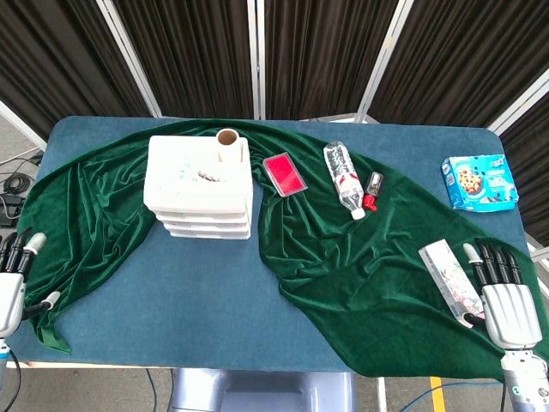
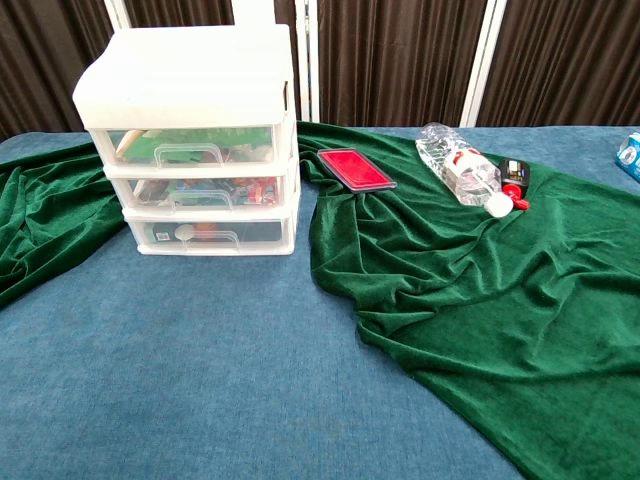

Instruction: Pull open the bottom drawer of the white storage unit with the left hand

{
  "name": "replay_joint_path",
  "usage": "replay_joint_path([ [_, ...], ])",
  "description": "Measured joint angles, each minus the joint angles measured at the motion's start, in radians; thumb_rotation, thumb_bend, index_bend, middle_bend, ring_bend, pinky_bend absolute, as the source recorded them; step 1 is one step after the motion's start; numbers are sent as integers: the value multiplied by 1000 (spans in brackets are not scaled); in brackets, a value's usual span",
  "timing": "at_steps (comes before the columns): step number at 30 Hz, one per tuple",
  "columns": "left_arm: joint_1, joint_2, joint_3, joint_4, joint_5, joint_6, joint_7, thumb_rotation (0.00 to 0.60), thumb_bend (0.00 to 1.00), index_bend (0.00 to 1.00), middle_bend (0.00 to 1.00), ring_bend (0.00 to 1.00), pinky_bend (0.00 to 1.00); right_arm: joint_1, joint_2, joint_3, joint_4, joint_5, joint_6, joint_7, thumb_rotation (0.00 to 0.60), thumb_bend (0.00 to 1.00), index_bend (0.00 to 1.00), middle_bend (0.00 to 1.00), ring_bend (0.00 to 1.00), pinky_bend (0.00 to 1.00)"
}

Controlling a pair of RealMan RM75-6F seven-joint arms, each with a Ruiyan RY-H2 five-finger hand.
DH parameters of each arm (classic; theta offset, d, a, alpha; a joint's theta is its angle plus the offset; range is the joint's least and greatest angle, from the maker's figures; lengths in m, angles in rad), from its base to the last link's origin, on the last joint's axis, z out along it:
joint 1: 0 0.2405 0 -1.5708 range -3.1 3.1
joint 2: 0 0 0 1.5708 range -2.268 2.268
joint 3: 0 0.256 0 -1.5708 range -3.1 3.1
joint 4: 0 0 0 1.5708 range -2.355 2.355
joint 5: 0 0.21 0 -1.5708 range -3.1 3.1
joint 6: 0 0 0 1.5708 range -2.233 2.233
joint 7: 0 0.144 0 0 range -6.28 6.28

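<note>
Bottom drawer (image 2: 210,233) of white storage unit (image 2: 190,100) — shut, untouched | left hand (image 1: 12,279) at counter's front-left corner — fingers apart, holding nothing | whole pull remains

Left robot hand (image 1: 12,279) & right robot hand (image 1: 506,296): white ribbed backs, black fingers w/ silver-grey tips.

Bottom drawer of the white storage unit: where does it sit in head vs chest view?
Head view: bottom drawer is only the lowest front edge under the stacked white storage unit, left of centre.
Chest view: bottom drawer is fully visible upper left, closed, with its handle facing the camera.
Shared landmark: the red flat case lies on the green cloth just right of the unit in both.
</note>
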Motion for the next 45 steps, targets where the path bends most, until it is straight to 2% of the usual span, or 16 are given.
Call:
replay_joint_path([
  [24,-13,10,14,-47,-3,-45,-1,600,127,0,0,4,12,2,10,-5,-11,9,-23,8,600,59,0,0,0,0],
  [25,-14,7,13,-53,-1,-44,-2,600,136,0,31,47,59,2,10,-6,-12,9,-25,9,600,60,0,0,0,0],
  [26,-15,3,10,-56,0,-40,-2,600,164,0,141,172,180,2,11,-7,-12,9,-26,10,600,60,0,0,0,0],
  [27,-16,-3,6,-58,2,-35,-3,600,196,0,299,337,336,3,11,-7,-13,8,-28,11,600,60,0,0,0,0],
  [29,-21,-16,1,-65,7,-29,-14,600,257,0,569,587,548,3,11,-8,-14,7,-29,12,600,59,0,0,0,0],
  [30,-23,-21,-2,-69,8,-30,-24,600,289,0,664,667,618,3,11,-9,-15,4,-29,12,600,60,0,0,0,0],
  [32,-32,-33,-7,-83,11,-36,-59,600,364,0,766,754,696,4,13,-11,-16,2,-29,14,600,60,0,0,0,0],
  [36,-56,-48,-10,-129,7,-80,-155,600,580,0,873,846,790,4,17,-13,-20,1,-33,22,600,60,0,0,0,0],
  [38,-76,-45,-8,-169,-9,-139,-230,600,641,0,894,864,807,5,20,-13,-22,1,-34,29,600,60,0,0,0,0],
  [41,-119,-28,-7,-230,-55,-277,-351,600,663,0,906,876,814,4,27,-15,-26,-2,-34,39,600,59,0,0,0,0],
  [45,-181,-23,-15,-273,-145,-445,-449,600,678,3,906,876,816,3,36,-15,-29,-7,-28,60,600,59,0,0,0,0],
])
